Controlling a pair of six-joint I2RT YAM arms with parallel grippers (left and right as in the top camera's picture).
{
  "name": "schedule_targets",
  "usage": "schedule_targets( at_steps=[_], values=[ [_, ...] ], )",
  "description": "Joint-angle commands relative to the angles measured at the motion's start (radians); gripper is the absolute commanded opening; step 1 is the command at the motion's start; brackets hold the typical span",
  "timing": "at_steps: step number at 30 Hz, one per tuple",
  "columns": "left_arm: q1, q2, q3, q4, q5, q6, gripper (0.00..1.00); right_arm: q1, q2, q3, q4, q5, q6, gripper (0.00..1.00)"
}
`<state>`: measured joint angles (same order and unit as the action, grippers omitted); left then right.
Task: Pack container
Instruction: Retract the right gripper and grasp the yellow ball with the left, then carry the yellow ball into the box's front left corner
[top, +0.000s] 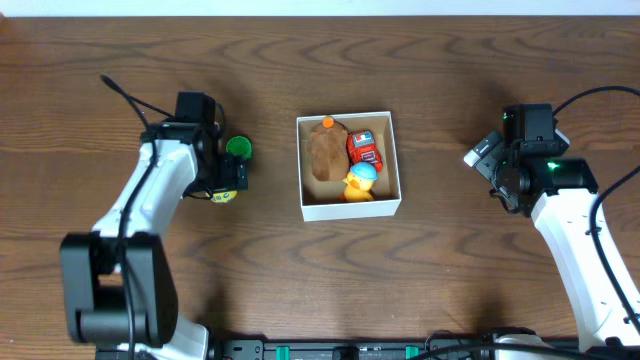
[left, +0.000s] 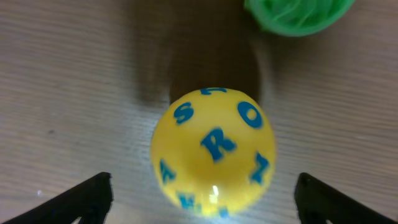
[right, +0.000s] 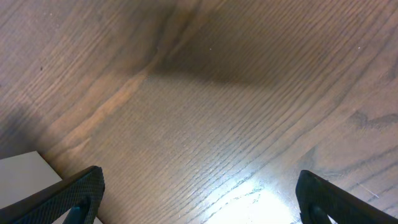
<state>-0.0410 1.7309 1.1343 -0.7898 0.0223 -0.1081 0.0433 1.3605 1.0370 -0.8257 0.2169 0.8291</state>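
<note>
The container (top: 349, 209) is a small white box with a tan bottom at the table's middle. It holds a brown plush toy (top: 325, 150), a red toy (top: 364, 149) and a yellow-and-blue duck toy (top: 360, 181). A yellow ball with blue letters (left: 212, 148) lies on the table between the open fingers of my left gripper (left: 205, 202); in the overhead view it shows under that gripper (top: 225, 193). A green toy (top: 238, 148) sits just beyond the ball, also in the left wrist view (left: 298, 14). My right gripper (right: 199, 199) is open and empty over bare wood, right of the container (top: 483, 152).
The dark wooden table (top: 450, 280) surrounds the container. A corner of the white box (right: 25, 177) shows at the lower left of the right wrist view. Cables trail from both arms.
</note>
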Motion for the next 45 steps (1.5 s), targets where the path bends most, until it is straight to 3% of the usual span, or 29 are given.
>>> schedule_targets(
  at_steps=[1, 5, 13, 20, 23, 29, 37, 45],
  values=[
    [0.003, 0.051, 0.019, 0.011, -0.013, 0.026, 0.88, -0.006, -0.007, 0.014, -0.002, 0.007, -0.008, 0.99],
    [0.003, 0.075, 0.019, 0.026, -0.012, 0.026, 0.67, -0.006, -0.007, 0.014, -0.001, 0.007, -0.008, 0.99],
    [0.003, 0.054, 0.037, 0.01, -0.011, 0.025, 0.39, -0.006, -0.007, 0.014, -0.001, 0.006, -0.008, 0.99],
    [-0.035, -0.074, 0.193, -0.173, -0.003, 0.025, 0.38, -0.006, -0.007, 0.014, -0.002, 0.007, -0.008, 0.99],
    [-0.082, -0.149, 0.285, -0.238, 0.064, 0.025, 0.38, -0.006, -0.007, 0.014, -0.001, 0.007, -0.008, 0.99],
    [-0.258, -0.279, 0.334, -0.183, 0.15, 0.025, 0.39, -0.006, -0.007, 0.014, -0.002, 0.007, -0.008, 0.99],
    [-0.456, -0.204, 0.32, -0.151, 0.149, 0.02, 0.39, -0.006, -0.007, 0.014, -0.001, 0.006, -0.008, 0.99],
    [-0.532, -0.057, 0.32, -0.178, 0.15, -0.028, 0.39, -0.006, -0.007, 0.014, -0.001, 0.007, -0.008, 0.99]
  ],
)
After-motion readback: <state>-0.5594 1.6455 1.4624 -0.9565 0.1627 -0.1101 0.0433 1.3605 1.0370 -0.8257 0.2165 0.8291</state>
